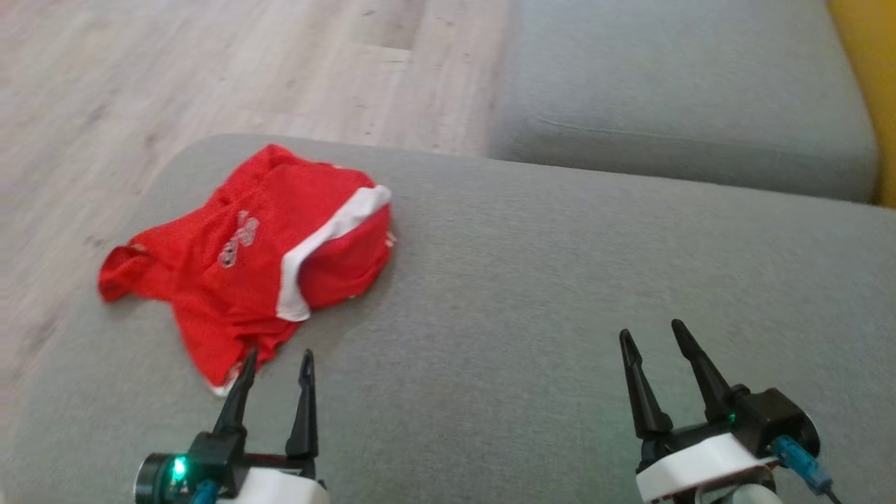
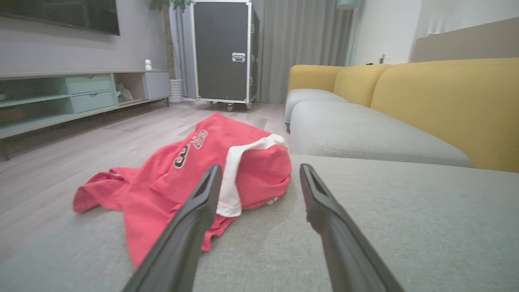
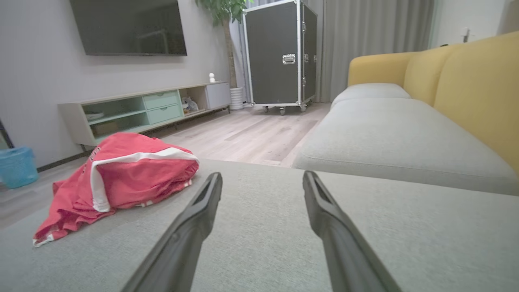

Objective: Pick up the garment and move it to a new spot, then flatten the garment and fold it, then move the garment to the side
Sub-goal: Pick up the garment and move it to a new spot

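The garment (image 1: 259, 259) is a red jersey with a white stripe and black-and-white lettering, lying crumpled on the left part of a grey sofa cushion (image 1: 525, 294). My left gripper (image 1: 278, 358) stands open well above the cushion, short of the garment, nothing between the fingers. In the left wrist view the garment (image 2: 178, 178) lies just beyond the open left gripper (image 2: 259, 170). My right gripper (image 1: 652, 334) is open over bare cushion, well to the right of the garment. The right wrist view has the garment (image 3: 121, 178) off to the left of the open right gripper (image 3: 261, 176).
A wooden floor (image 1: 175, 70) lies past the cushion's far and left edges. A second grey seat (image 1: 686, 91) with yellow backrests (image 2: 446, 101) sits beyond on the right. A TV cabinet (image 3: 142, 109), a black wheeled case (image 3: 279, 56) and a blue bin (image 3: 16, 166) stand further off.
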{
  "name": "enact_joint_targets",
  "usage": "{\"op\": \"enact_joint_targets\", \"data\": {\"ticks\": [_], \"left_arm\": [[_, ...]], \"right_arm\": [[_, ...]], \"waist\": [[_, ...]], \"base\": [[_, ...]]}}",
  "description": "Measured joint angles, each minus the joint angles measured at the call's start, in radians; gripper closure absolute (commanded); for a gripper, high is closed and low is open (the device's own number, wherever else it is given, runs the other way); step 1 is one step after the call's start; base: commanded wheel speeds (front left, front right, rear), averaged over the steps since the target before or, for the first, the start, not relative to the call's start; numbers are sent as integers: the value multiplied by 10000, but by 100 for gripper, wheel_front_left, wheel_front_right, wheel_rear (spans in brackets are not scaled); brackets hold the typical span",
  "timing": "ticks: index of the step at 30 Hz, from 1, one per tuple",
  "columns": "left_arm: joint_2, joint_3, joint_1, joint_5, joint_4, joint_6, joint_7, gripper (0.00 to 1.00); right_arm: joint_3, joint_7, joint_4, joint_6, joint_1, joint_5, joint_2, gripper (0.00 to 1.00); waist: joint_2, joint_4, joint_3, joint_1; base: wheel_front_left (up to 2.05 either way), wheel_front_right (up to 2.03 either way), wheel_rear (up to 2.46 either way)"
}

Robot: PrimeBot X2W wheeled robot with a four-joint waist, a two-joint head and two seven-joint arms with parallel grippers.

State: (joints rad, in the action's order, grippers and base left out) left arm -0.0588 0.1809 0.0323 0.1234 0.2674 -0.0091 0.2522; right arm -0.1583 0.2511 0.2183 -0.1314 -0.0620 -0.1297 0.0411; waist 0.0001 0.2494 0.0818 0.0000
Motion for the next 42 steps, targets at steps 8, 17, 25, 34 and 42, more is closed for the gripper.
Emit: {"op": "enact_joint_targets", "data": {"ticks": [8,17,25,34,42], "left_arm": [[-65,-332,173,0,-44,-12,0,0],[-113,-610,195,-17,-128,-136,0,0],[-1076,-796,-1339,-224,777,-619,-539,0],[-2518,1436,-5528,153,2717,-1233,-3020,0],[-3333,2372,-7172,1308,4920,-1233,-4230,0]], "right_arm": [[-366,-2,10,0,-88,-199,0,0],[-658,-2,44,0,-110,-276,2,0],[-662,-2,-8,0,21,-140,4,0],[-612,0,-125,0,963,-96,17,0],[-577,0,-144,0,1331,-96,35,0]], "waist": [[0,724,123,0],[0,759,90,0],[0,177,-416,0],[0,-596,-1488,3],[0,-1238,-2226,2]], "base": [[0,0,0],[0,0,0],[0,0,0],[0,0,0],[0,0,0]]}}
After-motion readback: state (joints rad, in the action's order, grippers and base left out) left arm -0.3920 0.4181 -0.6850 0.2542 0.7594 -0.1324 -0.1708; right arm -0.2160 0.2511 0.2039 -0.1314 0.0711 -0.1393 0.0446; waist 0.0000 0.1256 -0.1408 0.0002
